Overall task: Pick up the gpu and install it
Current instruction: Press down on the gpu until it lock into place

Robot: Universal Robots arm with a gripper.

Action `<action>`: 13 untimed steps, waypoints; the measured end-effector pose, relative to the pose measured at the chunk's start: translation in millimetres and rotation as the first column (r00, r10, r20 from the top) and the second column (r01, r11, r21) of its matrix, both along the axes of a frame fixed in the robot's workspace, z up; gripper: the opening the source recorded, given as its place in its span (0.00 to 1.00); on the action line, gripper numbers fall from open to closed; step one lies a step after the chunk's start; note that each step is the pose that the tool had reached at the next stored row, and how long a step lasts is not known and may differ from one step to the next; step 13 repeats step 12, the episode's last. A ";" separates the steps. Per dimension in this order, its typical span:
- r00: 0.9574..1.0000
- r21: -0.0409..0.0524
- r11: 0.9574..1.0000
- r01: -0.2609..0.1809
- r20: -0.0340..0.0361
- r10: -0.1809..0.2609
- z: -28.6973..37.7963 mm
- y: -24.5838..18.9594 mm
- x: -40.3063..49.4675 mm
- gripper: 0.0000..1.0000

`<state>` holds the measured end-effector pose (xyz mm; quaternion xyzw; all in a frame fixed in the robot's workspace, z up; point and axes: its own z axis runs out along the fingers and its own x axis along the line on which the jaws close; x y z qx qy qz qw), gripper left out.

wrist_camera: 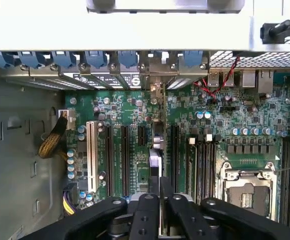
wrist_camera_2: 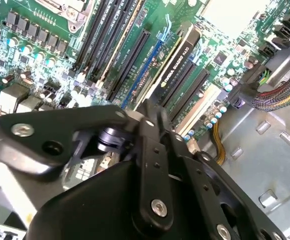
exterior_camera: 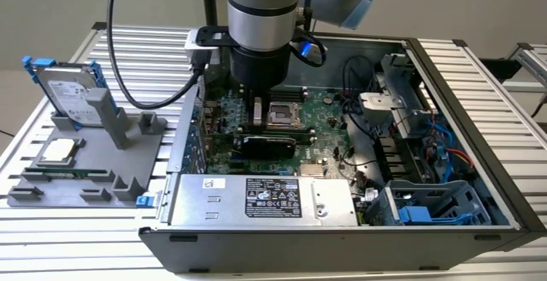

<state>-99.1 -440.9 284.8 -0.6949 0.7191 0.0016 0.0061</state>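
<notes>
**Card held on edge over the motherboard slots**

The arm reaches down into the open computer case (exterior_camera: 444, 102), which lies on its side on the slatted table (exterior_camera: 137, 50). In the exterior view the gripper (exterior_camera: 256, 127) sits low over the motherboard (exterior_camera: 321, 111), just beside the empty processor socket (exterior_camera: 282, 111), and the gpu (exterior_camera: 269, 145) stands on edge directly beneath it, its black shroud facing the power supply (exterior_camera: 265, 199) at the case's near edge.

In the first wrist view the gripper (wrist_camera: 159, 200) has its fingers (wrist_camera: 149, 212) closed on the thin top edge of the gpu (wrist_camera: 155, 150), which lines up with one of the long expansion slots (wrist_camera: 125, 160), its end toward the rear brackets (wrist_camera: 127, 60). The second wrist view shows the gpu (wrist_camera_2: 177, 62) standing among the slots.

Outside the case, a grey fixture (exterior_camera: 86, 166) on the table beside it holds a hard drive (exterior_camera: 73, 92) upright and a processor (exterior_camera: 58, 152) lying flat
</notes>
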 end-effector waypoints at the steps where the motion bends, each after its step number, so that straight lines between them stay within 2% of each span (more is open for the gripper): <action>1: 1.000 0.000 1.000 0.000 0.000 0.000 0.0 0.0 0.0 0.00; 13: 1.000 0.000 1.000 0.000 0.000 0.000 0.0 -0.8 0.0 0.00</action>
